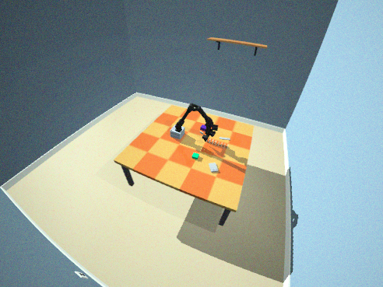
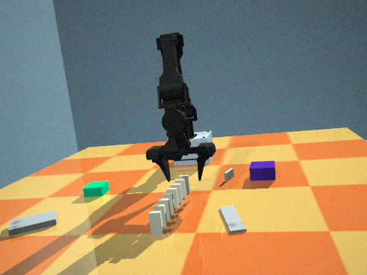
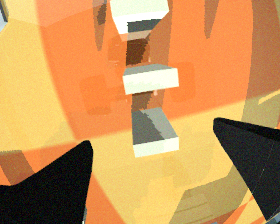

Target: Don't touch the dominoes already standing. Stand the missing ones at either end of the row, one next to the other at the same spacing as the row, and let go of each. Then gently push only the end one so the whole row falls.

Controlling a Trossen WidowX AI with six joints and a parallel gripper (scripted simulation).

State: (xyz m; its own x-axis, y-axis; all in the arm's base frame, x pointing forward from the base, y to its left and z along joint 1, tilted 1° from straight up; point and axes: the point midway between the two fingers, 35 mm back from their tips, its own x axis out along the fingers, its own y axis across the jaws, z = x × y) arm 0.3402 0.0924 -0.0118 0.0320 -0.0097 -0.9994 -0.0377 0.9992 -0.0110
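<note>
One checkered orange-and-yellow bench (image 2: 328,212) carries every item. The black arm (image 2: 172,89) rises from its grey base (image 2: 204,136) at the far side and reaches down toward the row of dominoes (image 2: 169,201), which stands upright near the middle and runs from near-left to far-right. The gripper (image 2: 183,175) hangs directly above the far end of that row with its fingers spread wide, one on each side of the row, holding nothing. A grey flat slab (image 2: 33,222) lies at the near left; another grey slab (image 2: 232,218) lies right of the row. A purple block (image 2: 262,170) sits at the far right, a green block (image 2: 96,188) at the left. One lone domino (image 2: 228,174) stands between gripper and purple block.
</note>
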